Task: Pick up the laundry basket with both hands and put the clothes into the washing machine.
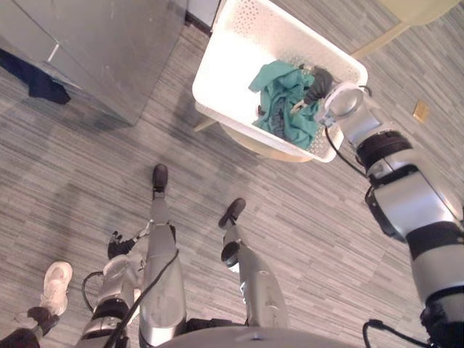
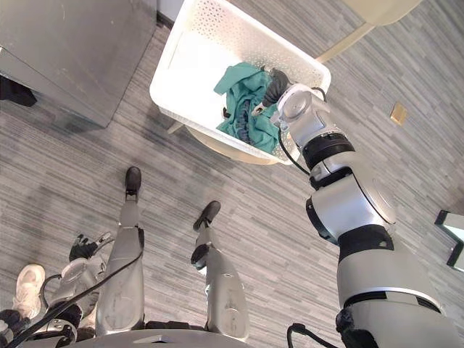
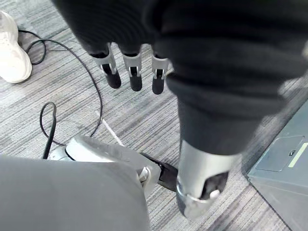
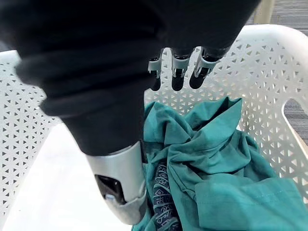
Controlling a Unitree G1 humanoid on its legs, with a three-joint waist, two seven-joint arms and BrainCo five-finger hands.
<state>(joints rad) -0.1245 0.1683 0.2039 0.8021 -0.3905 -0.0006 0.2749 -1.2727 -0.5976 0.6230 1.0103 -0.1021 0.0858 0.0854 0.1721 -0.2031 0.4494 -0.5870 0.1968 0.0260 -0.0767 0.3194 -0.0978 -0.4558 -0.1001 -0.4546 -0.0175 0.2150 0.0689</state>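
Your right robot hand [image 2: 275, 85] hovers, fingers loosely spread, over the teal clothes [image 1: 285, 103] at the laundry basket's [image 4: 269, 82] right end, while your slack-fingered left robot hand [image 1: 117, 247] hangs well apart, near-left.

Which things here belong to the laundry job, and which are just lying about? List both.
Job: white basket, teal clothes, right hand above them, left hand hanging low, grey box (perhaps the washer).
Lying about: person's white shoe, dark cloth, brass floor plate.
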